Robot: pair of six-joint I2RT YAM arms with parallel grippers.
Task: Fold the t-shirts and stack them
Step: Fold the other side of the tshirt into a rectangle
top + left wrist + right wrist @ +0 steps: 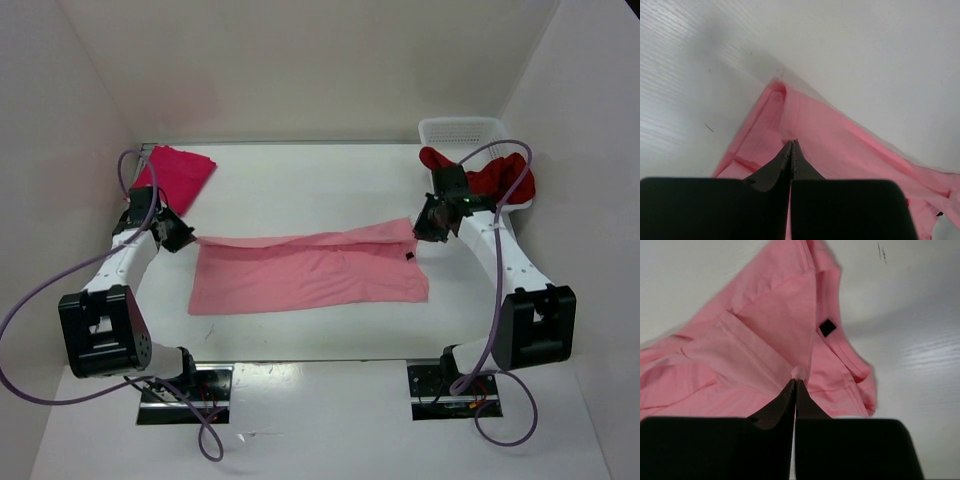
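The dark red t-shirt [500,178] is half hidden in the white basket [460,128] at the far right, and the crimson-pink t-shirt [180,172] lies far left. The light pink t-shirt [310,272] is spread mid-table [300,190]; its black tag [827,328] shows no legible writing. The left end effector [791,144] and right end effector [797,381] are each pinched tight on one of its far corners.

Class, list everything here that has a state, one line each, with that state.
light pink t-shirt: stretched out on the table, pinched at both ends.
crimson-pink t-shirt: lying far left, untouched.
white basket: upright.
dark red t-shirt: bunched, spilling over the white basket's rim.
left gripper: shut on the light pink t-shirt.
right gripper: shut on the same shirt.
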